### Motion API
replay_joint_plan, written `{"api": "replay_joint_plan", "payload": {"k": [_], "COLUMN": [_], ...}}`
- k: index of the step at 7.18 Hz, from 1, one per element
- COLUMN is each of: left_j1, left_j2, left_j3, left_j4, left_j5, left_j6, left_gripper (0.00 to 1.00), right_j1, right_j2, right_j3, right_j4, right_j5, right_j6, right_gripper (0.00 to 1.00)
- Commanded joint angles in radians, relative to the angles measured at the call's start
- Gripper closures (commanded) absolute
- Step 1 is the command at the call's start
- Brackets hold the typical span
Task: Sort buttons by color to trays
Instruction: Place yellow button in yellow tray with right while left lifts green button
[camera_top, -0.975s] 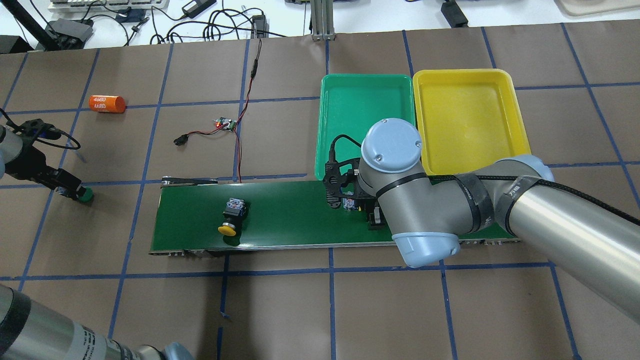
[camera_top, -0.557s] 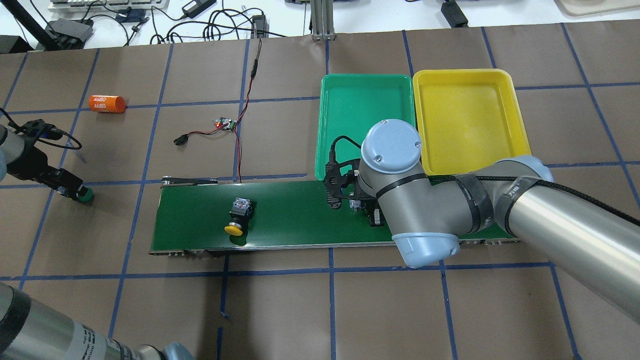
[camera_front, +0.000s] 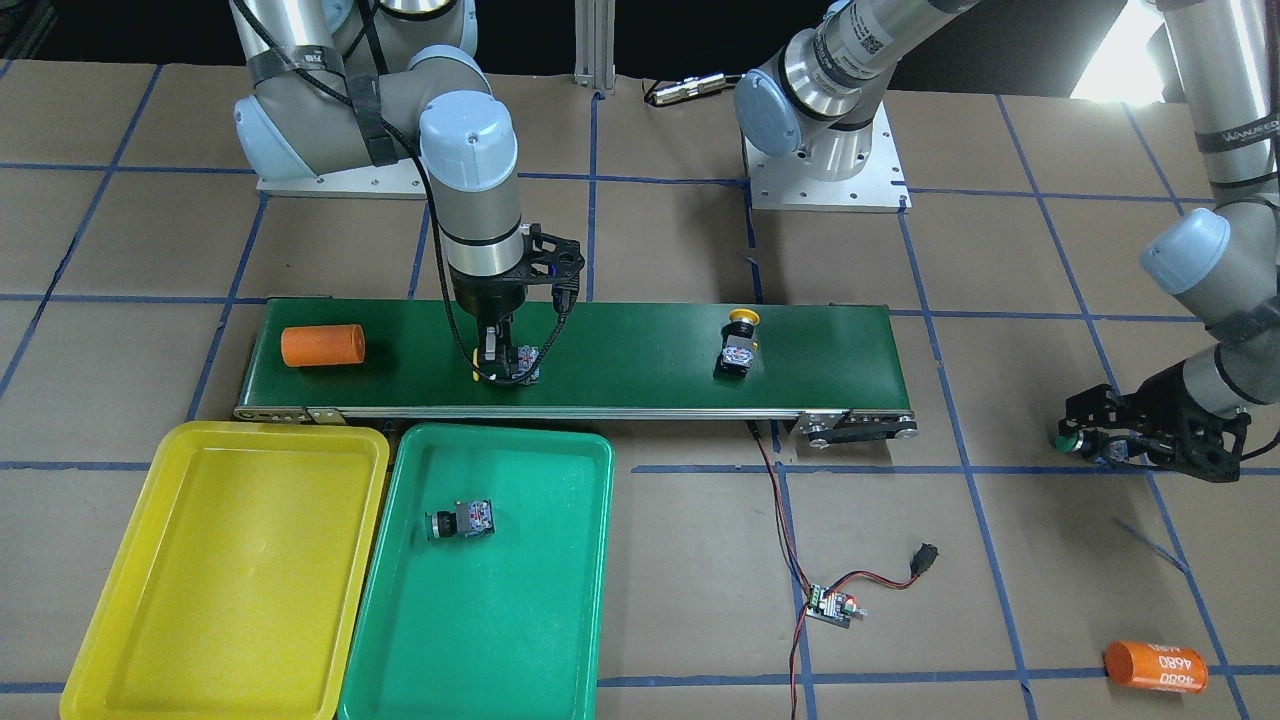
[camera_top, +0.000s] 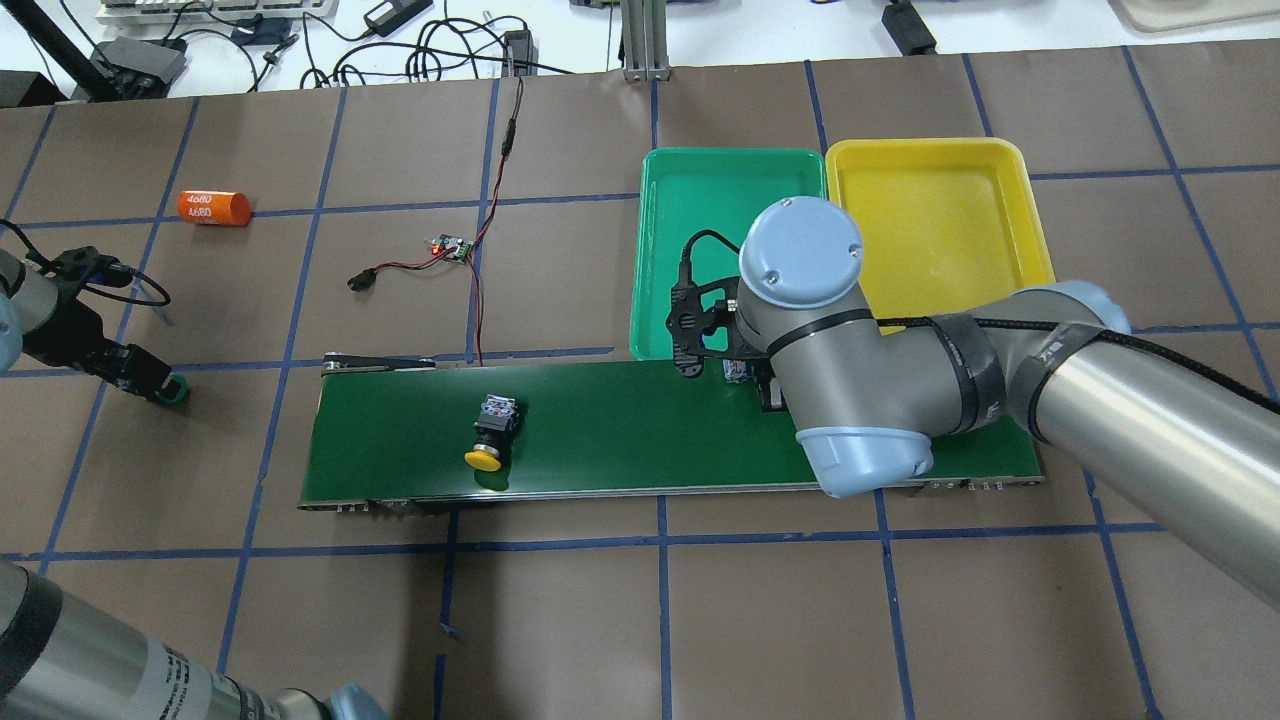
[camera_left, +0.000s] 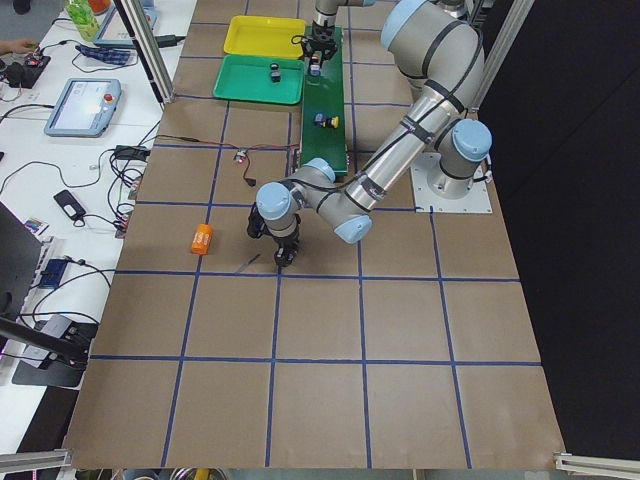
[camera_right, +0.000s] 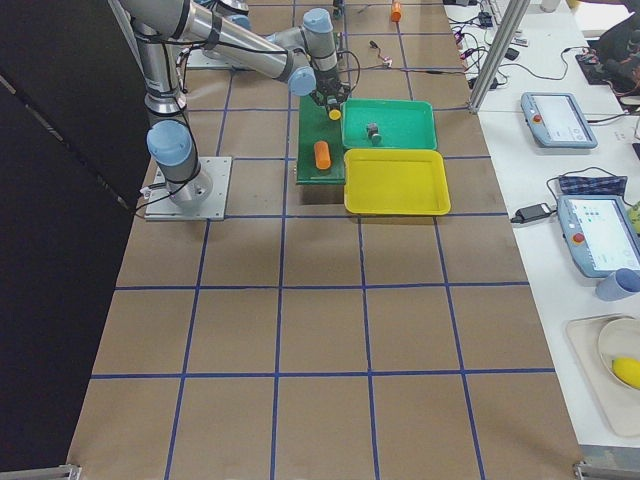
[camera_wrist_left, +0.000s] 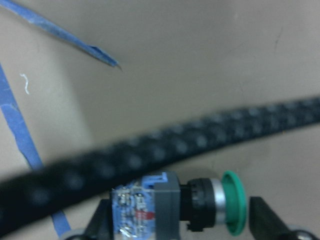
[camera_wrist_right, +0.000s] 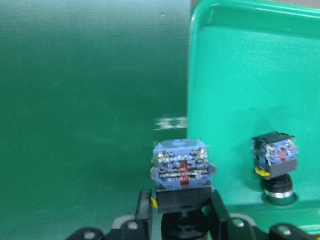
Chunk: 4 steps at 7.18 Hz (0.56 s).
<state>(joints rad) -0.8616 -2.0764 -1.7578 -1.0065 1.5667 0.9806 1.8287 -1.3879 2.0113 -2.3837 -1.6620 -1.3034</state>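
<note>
While my left tool (camera_top: 160, 385) is closing on a green button (camera_wrist_left: 175, 210), my right tool (camera_wrist_right: 181, 220) squeezes another button (camera_wrist_right: 182, 167) over the belt (camera_top: 600, 430).

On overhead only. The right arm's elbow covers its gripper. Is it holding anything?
Observer: Yes. In the right wrist view the right gripper is shut on a terminals-up button, with a finger on each side of its dark body. Its cap colour is yellow.
Operator: Green tray empty?
Observer: No. The front-facing view shows a side-lying button in the green tray.
Operator: Anything else on the belt under the arm?
Observer: An orange cylinder lies on the conveyor belt, at the end nearest the yellow tray.
</note>
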Motion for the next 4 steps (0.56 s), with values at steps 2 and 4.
{"api": "replay_joint_plan", "payload": {"k": [2,4], "left_j1": [-0.020,-0.141], "left_j2": [0.068,0.241], "left_j3": [-0.018,-0.028], "left_j4": [-0.010,-0.212], "left_j5": [0.070,0.056], "left_j6": [-0.090,-0.309], "left_gripper": [0.92,0.95], "right_j1": [-0.237,-0.311], "right_j2": [0.073,0.150], "right_j3": [-0.091,-0.088], "right_j4": [0.069,-0.034], "right_j5": [0.005,0.008], "right_j6": [-0.306,-0.379], "right_gripper": [0.83,0.64]}}
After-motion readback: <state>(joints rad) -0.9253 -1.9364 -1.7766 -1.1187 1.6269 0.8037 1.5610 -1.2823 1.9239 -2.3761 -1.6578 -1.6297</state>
